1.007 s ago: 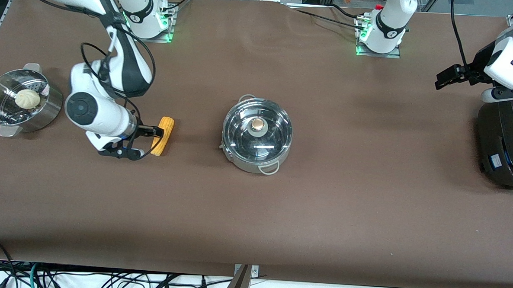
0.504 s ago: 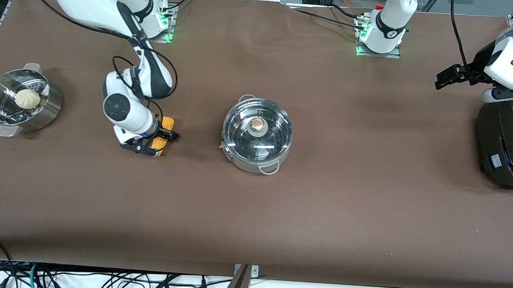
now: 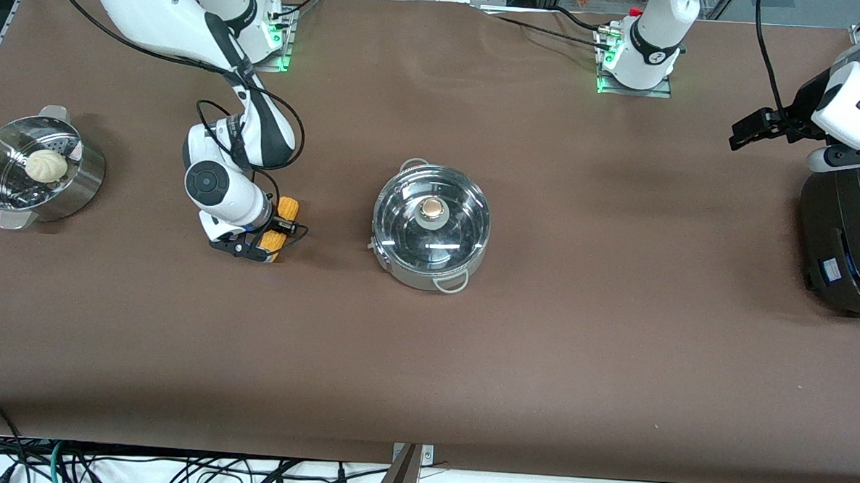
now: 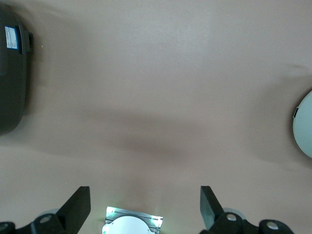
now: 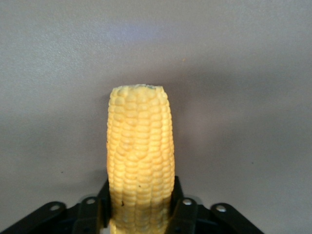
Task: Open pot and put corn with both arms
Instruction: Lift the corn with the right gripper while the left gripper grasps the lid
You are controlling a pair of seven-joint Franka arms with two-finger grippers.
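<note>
Steamer [image 3: 37, 170] with bun [image 3: 46, 165] sits at the right arm's end, off-task. Next along, right gripper [image 3: 276, 235] is down on the corn [image 3: 284, 217], fingers either side of the cob mid-length and pressed to it – right wrist view shows the corn [image 5: 140, 161] wedged between them, still on the table [image 3: 425, 357]. Pot [image 3: 431, 225] mid-table, lid [image 3: 431, 220] still on with knob [image 3: 432, 210] – so corn has nowhere to go yet. Risks: round cob may roll or slip in a lift; carried early, it hits the glass lid. Left gripper [image 3: 750, 130] waits above the black cooker [image 3: 847, 241], fingers apart – its long reach to the knob could miss.
</note>
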